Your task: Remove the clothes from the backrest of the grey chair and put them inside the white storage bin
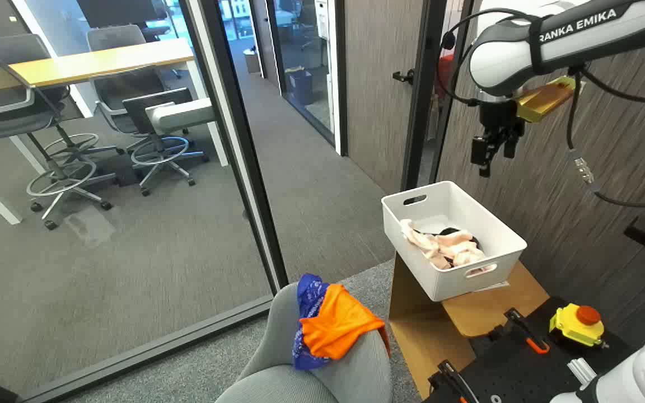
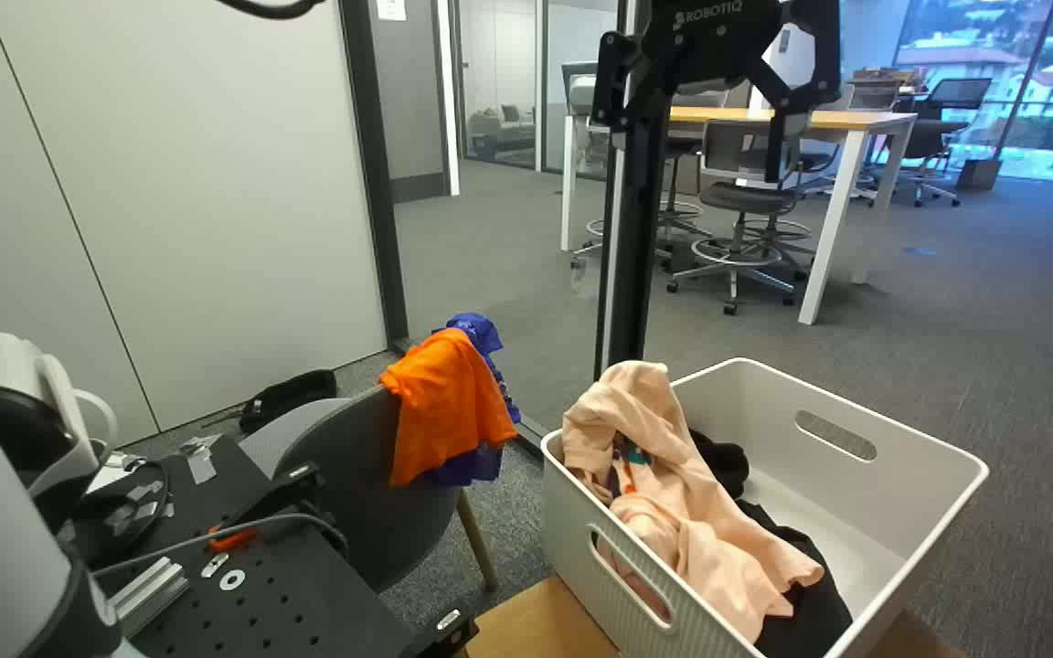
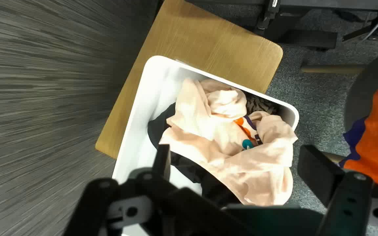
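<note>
Gripper (image 3: 238, 164): jaws spread wide, empty, touching nothing. In an exterior view it points down, above and apart from the white plastic storage bin (image 1: 482, 224). Bin is upright on the light wood bench (image 3: 221, 52), long axis running upper left to lower right in that exterior view. In it: crumpled pale peach cloth (image 3: 205, 131) over black cloth (image 3: 160, 126). Peach is heaped against the chair-side wall, long axis upper left to lower right in the wrist view.

Clothes for the task: bright orange cloth (image 1: 336, 324) and blue patterned cloth (image 1: 311, 296), both draped over the backrest (image 2: 389, 525) of the grey shell chair (image 1: 286, 386), well apart from the gripper. Orange lies over blue. In an exterior view orange hangs down the backrest's outer face, long axis roughly vertical, lowest corner at lower left. Blue strip runs lengthwise from rim toward seat.
</note>
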`<state>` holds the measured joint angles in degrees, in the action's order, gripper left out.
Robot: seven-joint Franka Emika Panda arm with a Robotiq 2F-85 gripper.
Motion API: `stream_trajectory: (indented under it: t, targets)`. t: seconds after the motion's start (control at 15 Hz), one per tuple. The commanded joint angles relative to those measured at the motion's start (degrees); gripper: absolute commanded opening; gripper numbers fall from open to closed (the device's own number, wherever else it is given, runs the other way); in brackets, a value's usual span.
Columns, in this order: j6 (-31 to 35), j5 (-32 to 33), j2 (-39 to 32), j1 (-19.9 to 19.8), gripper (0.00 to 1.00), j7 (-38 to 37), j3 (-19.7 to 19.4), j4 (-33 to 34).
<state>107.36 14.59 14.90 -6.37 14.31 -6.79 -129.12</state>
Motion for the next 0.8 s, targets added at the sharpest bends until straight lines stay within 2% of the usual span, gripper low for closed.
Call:
stream_trajectory:
  t: [0.0,0.4,0.73]
  targets:
    - [-0.11,0.04,0.01,0.27,1.00,-0.05,-0.23,0.25]
    - [0.18,0.13,0.12,0.61,1.00,0.23,0.07,0.34]
    - [0.99,0.32,-2.49,4.29,1.00,1.55,3.39,-1.01]
